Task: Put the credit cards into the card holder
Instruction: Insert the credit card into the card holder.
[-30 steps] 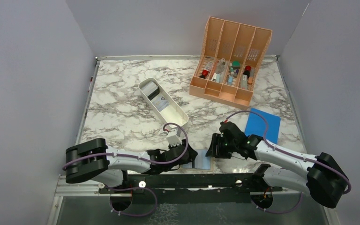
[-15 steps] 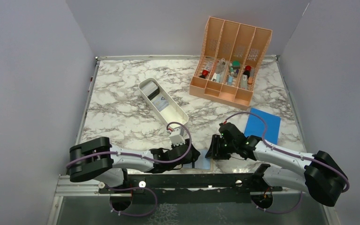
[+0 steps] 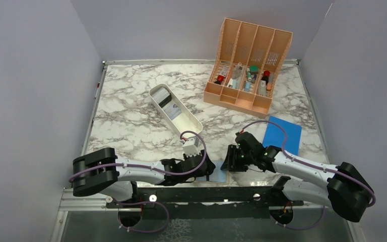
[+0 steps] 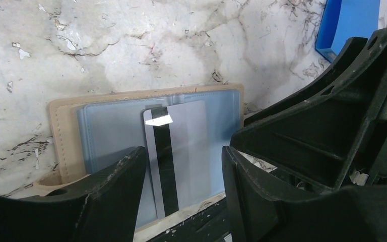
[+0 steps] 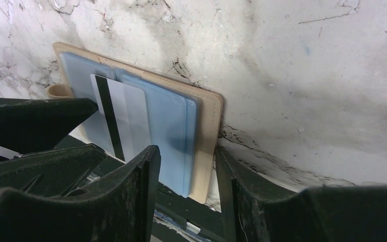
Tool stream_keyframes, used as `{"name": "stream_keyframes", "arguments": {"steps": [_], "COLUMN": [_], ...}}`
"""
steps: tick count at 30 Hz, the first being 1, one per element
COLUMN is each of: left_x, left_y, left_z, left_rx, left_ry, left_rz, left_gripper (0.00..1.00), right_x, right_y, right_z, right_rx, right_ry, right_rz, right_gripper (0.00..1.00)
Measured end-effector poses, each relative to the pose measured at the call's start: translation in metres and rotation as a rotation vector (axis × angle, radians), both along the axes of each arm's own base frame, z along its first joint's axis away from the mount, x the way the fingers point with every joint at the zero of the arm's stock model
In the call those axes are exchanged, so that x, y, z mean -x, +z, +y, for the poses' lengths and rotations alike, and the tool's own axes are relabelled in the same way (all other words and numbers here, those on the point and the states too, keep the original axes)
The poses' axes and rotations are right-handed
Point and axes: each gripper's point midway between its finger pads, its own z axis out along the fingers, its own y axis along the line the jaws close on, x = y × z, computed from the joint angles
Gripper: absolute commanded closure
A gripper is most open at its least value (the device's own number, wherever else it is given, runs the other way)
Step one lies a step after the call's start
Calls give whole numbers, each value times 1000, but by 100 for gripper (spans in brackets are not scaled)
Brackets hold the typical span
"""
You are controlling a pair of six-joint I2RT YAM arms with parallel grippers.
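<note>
Marble-look table (image 3: 131, 126), white with grey veins. Near its middle a long white tray (image 3: 187, 121), lying slantwise. Right of the tray and farther back, a peach organizer (image 3: 252, 45), standing on the top. Right of the tray and nearer, a blue pad (image 3: 282, 133), lying flat. Nearest of all, right of the tray's near end, an open holder (image 5: 211, 121), tan rim, blue-grey inside, perhaps overhanging the table's near edge slightly.
</note>
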Motion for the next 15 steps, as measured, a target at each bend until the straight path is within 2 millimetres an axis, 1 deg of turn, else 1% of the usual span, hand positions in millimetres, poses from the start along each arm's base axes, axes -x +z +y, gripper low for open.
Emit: {"name": "stream_keyframes", "arguments": {"steps": [3,9,15], "left_x": [1,1,3], "left_y": [-1,-2,-1], "left_z": [-2,-18,-27], "left_rx": [3,30,42], "left_ry": [-7,-27,-48], "left_rz": [6,14,19], "left_gripper": [40,40,40], "right_x": [0,-1,-1], "right_y": [0,-1,-1], "right_z": [0,1,1], "right_rx": [1,5,3], "right_ry": [0,0,0], "right_rz": [1,5,4], "right_gripper": [51,51,51]}}
